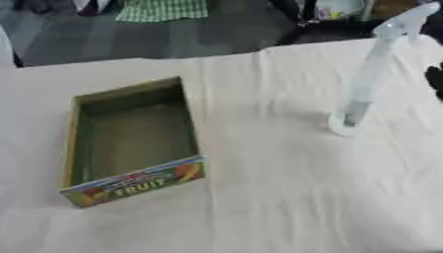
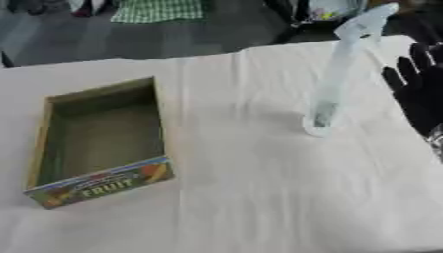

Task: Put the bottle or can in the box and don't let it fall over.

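bottle: clear spray bottle, upright on the white tablecloth, well right of the box | box: open, "FRUIT" label on its near wall | right hand: fingers straight, released, just right of the bottle, apart from it

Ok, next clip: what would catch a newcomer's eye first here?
The tall clear spray bottle stands upright on the white tablecloth, right of centre. To its left sits the open box with "FRUIT" printed on its near wall, nothing inside it. The robot's black right hand shows at the right edge, fingers straight and apart from the bottle.
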You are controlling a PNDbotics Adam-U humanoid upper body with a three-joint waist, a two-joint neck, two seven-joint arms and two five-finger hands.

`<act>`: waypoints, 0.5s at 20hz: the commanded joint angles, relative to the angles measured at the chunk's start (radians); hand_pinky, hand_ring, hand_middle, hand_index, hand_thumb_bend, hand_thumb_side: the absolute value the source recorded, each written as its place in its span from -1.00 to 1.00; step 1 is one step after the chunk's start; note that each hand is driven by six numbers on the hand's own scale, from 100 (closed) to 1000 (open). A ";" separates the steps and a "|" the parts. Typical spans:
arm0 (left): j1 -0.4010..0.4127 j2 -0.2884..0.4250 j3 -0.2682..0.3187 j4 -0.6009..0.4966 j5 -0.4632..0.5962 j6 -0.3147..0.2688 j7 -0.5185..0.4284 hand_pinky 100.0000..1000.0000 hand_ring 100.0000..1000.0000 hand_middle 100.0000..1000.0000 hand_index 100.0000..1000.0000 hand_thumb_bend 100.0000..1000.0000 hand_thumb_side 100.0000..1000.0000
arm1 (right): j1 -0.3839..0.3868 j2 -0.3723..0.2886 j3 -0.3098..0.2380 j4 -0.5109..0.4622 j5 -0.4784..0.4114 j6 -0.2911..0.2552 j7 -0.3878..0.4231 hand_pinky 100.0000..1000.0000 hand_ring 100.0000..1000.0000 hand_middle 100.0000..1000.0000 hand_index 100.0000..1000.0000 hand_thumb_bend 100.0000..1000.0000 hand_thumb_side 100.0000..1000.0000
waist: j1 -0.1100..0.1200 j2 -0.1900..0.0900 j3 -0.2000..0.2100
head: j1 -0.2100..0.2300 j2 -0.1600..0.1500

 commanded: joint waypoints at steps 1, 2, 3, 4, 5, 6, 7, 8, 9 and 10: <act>-0.008 0.024 0.001 -0.019 0.000 -0.002 -0.005 0.40 0.67 0.46 0.42 0.51 0.12 | 0.003 -0.014 0.005 -0.024 -0.012 0.007 -0.005 -1.00 -1.00 -0.78 1.00 -1.00 0.67 | -0.003 -0.010 0.001 | -0.001 -0.007; -0.008 0.024 0.001 -0.019 0.001 -0.002 -0.006 0.40 0.67 0.46 0.42 0.51 0.12 | 0.005 -0.012 0.010 -0.024 -0.013 0.013 -0.003 -1.00 -1.00 -0.78 1.00 -1.00 0.67 | -0.003 -0.010 0.001 | -0.001 -0.008; -0.008 0.024 0.000 -0.019 0.001 -0.002 -0.006 0.40 0.67 0.46 0.42 0.51 0.12 | 0.006 -0.010 0.013 -0.024 -0.013 0.017 -0.001 -1.00 -1.00 -0.78 1.00 -1.00 0.67 | -0.003 -0.010 0.001 | -0.001 -0.008; -0.009 0.024 0.000 -0.019 0.001 -0.002 -0.007 0.40 0.67 0.46 0.42 0.51 0.12 | 0.007 -0.007 0.016 -0.024 -0.014 0.021 0.001 -1.00 -1.00 -0.79 1.00 -1.00 0.66 | -0.003 -0.011 0.002 | -0.002 -0.008; -0.009 0.025 0.000 -0.019 0.001 -0.002 -0.007 0.39 0.67 0.46 0.42 0.51 0.12 | 0.007 -0.002 0.019 -0.024 -0.015 0.025 0.003 -1.00 -1.00 -0.79 1.00 -1.00 0.66 | -0.003 -0.011 0.002 | -0.003 -0.010; -0.008 0.025 0.000 -0.019 0.001 -0.002 -0.007 0.40 0.67 0.46 0.42 0.51 0.12 | 0.008 0.002 0.022 -0.024 -0.017 0.030 0.004 -1.00 -1.00 -0.80 1.00 -1.00 0.66 | -0.003 -0.012 0.002 | -0.003 -0.011; -0.009 0.024 -0.001 -0.019 0.002 -0.002 -0.007 0.39 0.67 0.46 0.42 0.51 0.12 | 0.008 0.006 0.025 -0.024 -0.019 0.034 0.005 -1.00 -1.00 -0.80 1.00 -1.00 0.66 | -0.003 -0.012 0.002 | -0.004 -0.012; -0.009 0.025 -0.001 -0.019 0.002 -0.002 -0.007 0.39 0.67 0.46 0.42 0.51 0.12 | 0.009 0.009 0.028 -0.024 -0.021 0.039 0.006 -1.00 -1.00 -0.80 1.00 -1.00 0.66 | -0.003 -0.012 0.002 | -0.004 -0.013; -0.009 0.025 -0.001 -0.019 0.002 -0.002 -0.008 0.39 0.67 0.46 0.42 0.51 0.12 | 0.008 0.012 0.030 -0.024 -0.023 0.042 0.006 -1.00 -1.00 -0.80 1.00 -1.00 0.65 | -0.003 -0.013 0.002 | -0.004 -0.014; -0.009 0.025 -0.001 -0.019 0.002 -0.002 -0.008 0.39 0.67 0.46 0.42 0.51 0.12 | 0.007 0.014 0.032 -0.024 -0.024 0.046 0.006 -1.00 -1.00 -0.80 1.00 -1.00 0.64 | -0.003 -0.013 0.002 | -0.004 -0.015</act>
